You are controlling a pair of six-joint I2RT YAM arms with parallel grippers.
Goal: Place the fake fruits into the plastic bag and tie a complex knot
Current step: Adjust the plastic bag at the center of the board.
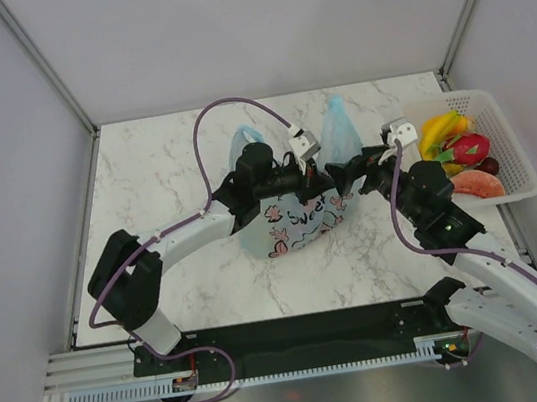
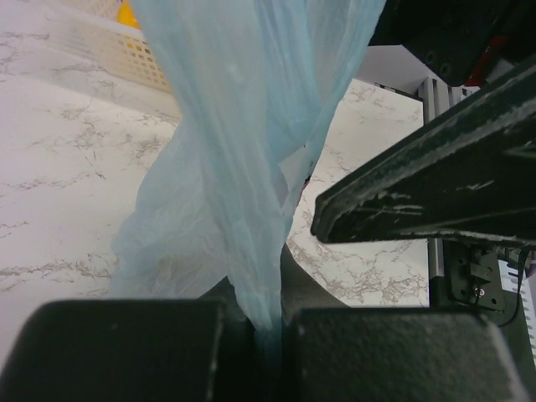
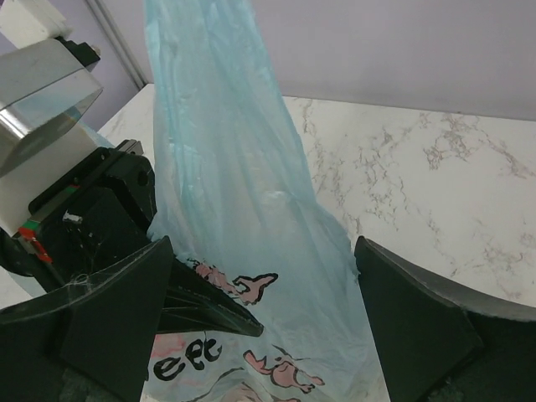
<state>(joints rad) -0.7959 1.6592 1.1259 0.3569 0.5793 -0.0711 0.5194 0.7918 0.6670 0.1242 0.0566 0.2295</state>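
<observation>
While the left gripper (image 2: 268, 335) pinches the plastic bag's (image 1: 292, 220) twisted film, the right gripper (image 3: 261, 251) stands spread around it.
Both arms crowd over the bag's mouth; right of the bag, the fake fruits (image 1: 458, 147) sit in a white basket (image 1: 499, 116).

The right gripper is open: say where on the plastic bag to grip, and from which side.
On the plastic bag, take the upright blue strip above the print, from the right: it stands gathered and narrow inside the open right gripper, and the left gripper holds the left side.
</observation>
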